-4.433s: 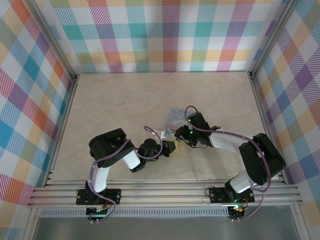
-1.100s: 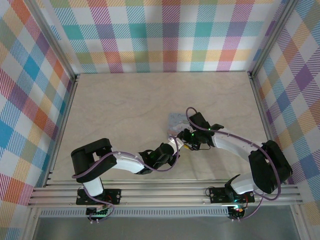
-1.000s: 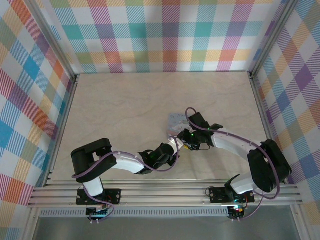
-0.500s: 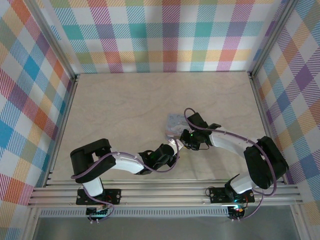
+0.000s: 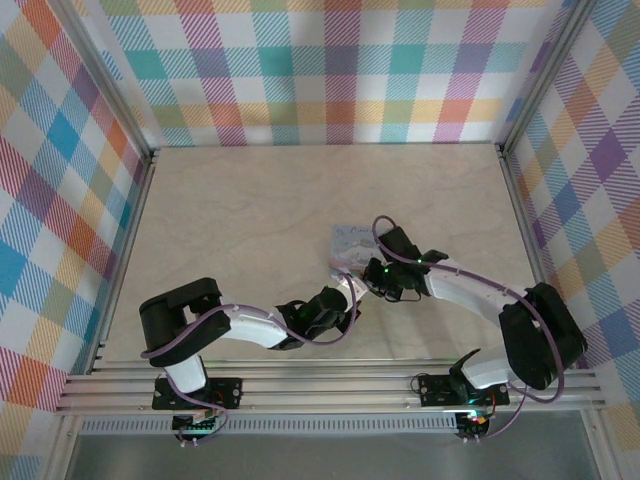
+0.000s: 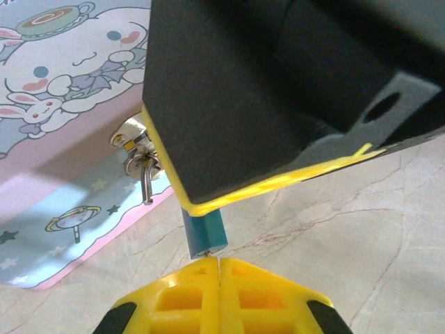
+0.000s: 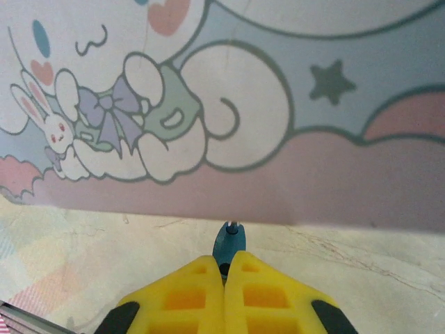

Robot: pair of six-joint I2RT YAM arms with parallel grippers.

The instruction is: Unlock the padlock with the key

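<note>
A tiny padlock (image 6: 204,233) with a dark teal metal body and a thin silvery shackle (image 6: 147,184) is held clear of the small metal hasp (image 6: 132,142) on the near edge of a flat pastel blue-and-pink tin (image 6: 62,209) printed with a cartoon dog. The tin lies mid-table on the pale marble-patterned table (image 6: 334,229). The right gripper (image 7: 224,261), with yellow pads on a black body, is pinched tight on the teal body from above. The left gripper (image 6: 219,263) sits just beneath the padlock, its yellow pads pressed fully together. Whether the key sits between them I cannot tell. The padlock looks light, hard and smooth, so it would probably slip or swivel if gripped weakly. The flat sides of the body seem the best hold, leaving the underside free for the key. The tin also looks light and could slide if bumped.
</note>
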